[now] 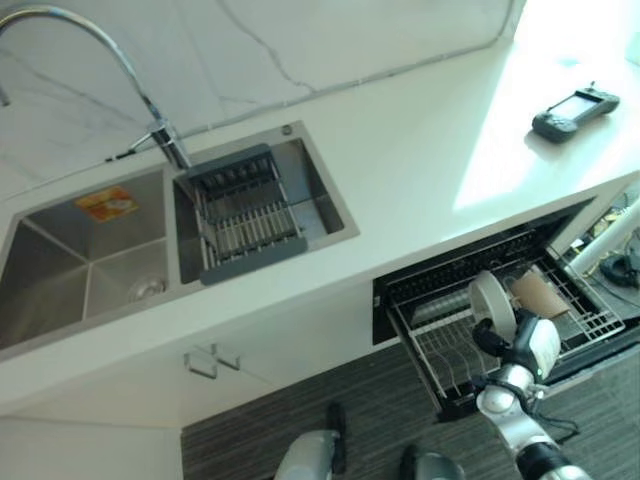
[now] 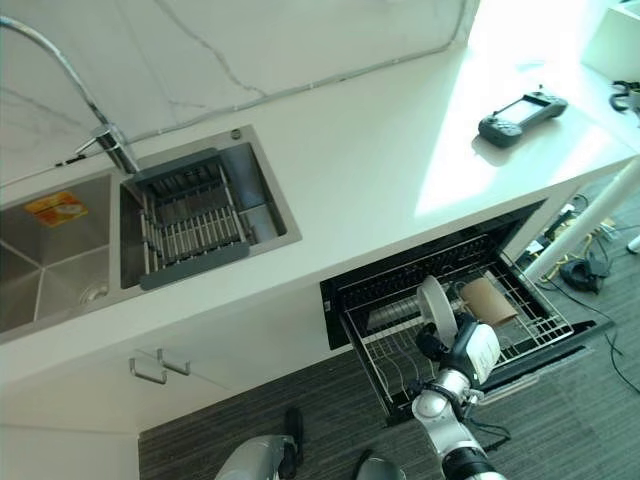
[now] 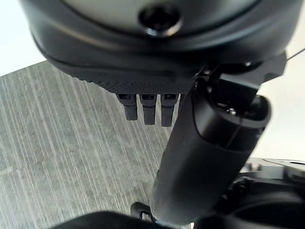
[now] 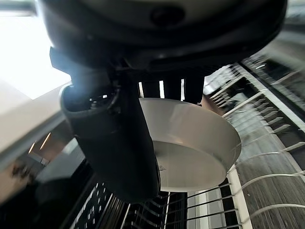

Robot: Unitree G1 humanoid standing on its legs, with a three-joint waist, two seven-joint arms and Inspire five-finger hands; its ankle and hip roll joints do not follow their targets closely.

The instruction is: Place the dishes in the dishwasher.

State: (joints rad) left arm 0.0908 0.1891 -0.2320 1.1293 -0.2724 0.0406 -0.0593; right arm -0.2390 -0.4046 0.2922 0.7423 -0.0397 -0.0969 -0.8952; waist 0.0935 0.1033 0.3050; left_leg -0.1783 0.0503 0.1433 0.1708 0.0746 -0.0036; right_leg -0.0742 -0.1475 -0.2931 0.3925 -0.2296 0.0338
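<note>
**Over the open dishwasher rack: right hand holding a white plate**

At the far left of the white counter point(image 1: 420, 160) sits a steel double sink point(image 1: 90, 250). Its left basin carries an orange sticker point(image 1: 107, 204) on the back wall and a round drain point(image 1: 147, 288) in the floor. A curved chrome faucet point(image 1: 110, 60) arches over the divider between the basins. A dark grey drying rack point(image 1: 243, 212) with metal bars rests across the right basin. Under the sink edge, a pair of metal handles point(image 1: 210, 360) juts out from the white cabinet front.

Lower down, over the grey striped floor point(image 3: 62, 143), hangs the left hand point(image 3: 147, 107), fingers straight and relaxed, grasping nothing.

Further right, below the counter, the dishwasher point(image 2: 450, 250) stands open with its wire rack point(image 2: 400, 350) pulled out. The right hand point(image 2: 470, 350) reaches over the rack, its thumb and fingers clamped on the rim of a white plate point(image 4: 190, 143). The plate stands nearly on edge among the rack's tines, toward the middle of the rack. Whether it already rests on the wires cannot be told. Just to the right of the plate, a brown cup point(image 2: 488, 298) lies on its side in the rack.

On the counter's far right, in bright light, lies a dark handheld controller point(image 1: 576, 110) with a screen. A white pole point(image 2: 585, 225) leans beside the dishwasher at the right edge.
</note>
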